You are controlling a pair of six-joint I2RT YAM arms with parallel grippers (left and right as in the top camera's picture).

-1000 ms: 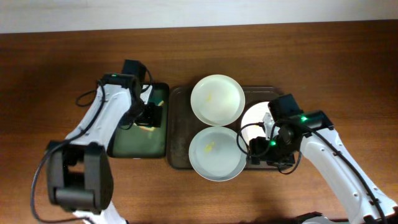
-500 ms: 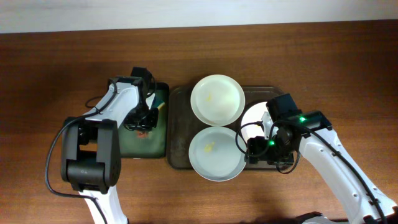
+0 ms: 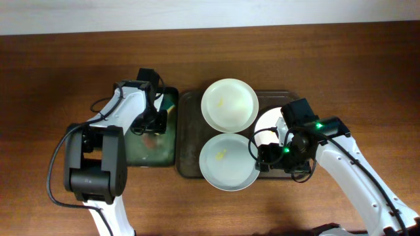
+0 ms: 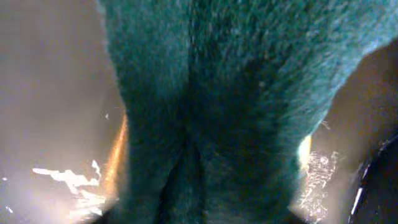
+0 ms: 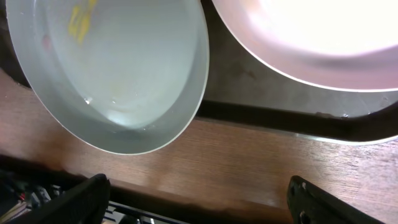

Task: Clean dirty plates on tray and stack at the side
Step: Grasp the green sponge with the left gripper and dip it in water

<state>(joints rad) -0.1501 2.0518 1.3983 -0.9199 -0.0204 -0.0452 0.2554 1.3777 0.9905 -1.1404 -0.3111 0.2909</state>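
Three dirty plates lie on the dark brown tray [image 3: 187, 134]. A pale one [image 3: 229, 105] sits at the back with a yellow smear. A pale green one [image 3: 229, 162] [image 5: 118, 68], also smeared, overhangs the tray's front rim. A white-pink one [image 3: 270, 123] [image 5: 311, 37] is partly hidden under my right arm. My right gripper [image 3: 262, 157] [image 5: 205, 211] is open over bare wood, just in front of the tray between those two plates, holding nothing. My left gripper [image 3: 153, 123] is down in the greenish tray [image 3: 141, 154]. A dark green cloth [image 4: 230, 106] fills its wrist view, creased at the jaws, which are partly open and hidden.
The greenish black-rimmed tray stands directly left of the brown tray, nearly touching it. Wet glints show on its floor [image 4: 62, 177]. Brown wooden table [image 3: 341, 59] surrounds both trays.
My left arm lowered into the greenish tray and its gripper closed partway on the green cloth. My right gripper opened wider and shifted slightly left beside the front plate.
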